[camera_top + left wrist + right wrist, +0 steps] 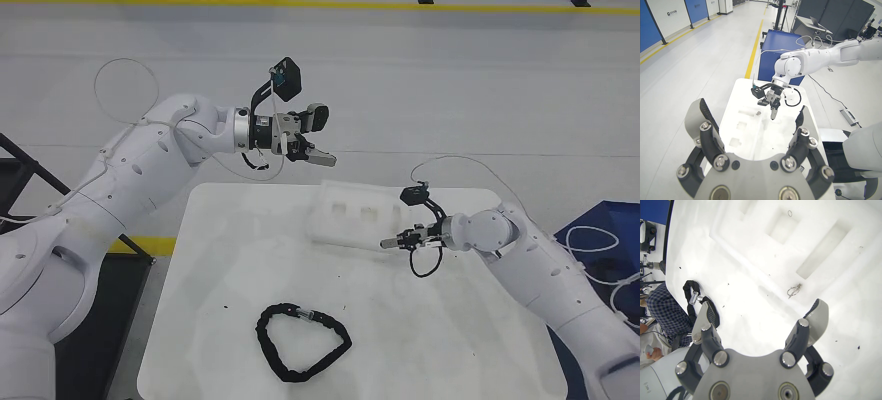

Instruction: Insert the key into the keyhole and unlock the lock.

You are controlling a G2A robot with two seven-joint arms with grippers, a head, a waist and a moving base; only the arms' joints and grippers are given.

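1. Step in hand: picking up the key. It lies on the foam tray, just beside a recess.
2. The right gripper hovers near the key, jaws spread, empty.
3. The left gripper is raised, likewise spread and empty.
4. The chain lock lies well apart from the key.
5. Next move: a precise pinch on the thin, flat key.

Chain lock, lower centre of top view: keyhole too small to tell. Right wrist view: right gripper finger covers part of loop. Key: teeth blurred.

Overhead, two wrist views; shared table
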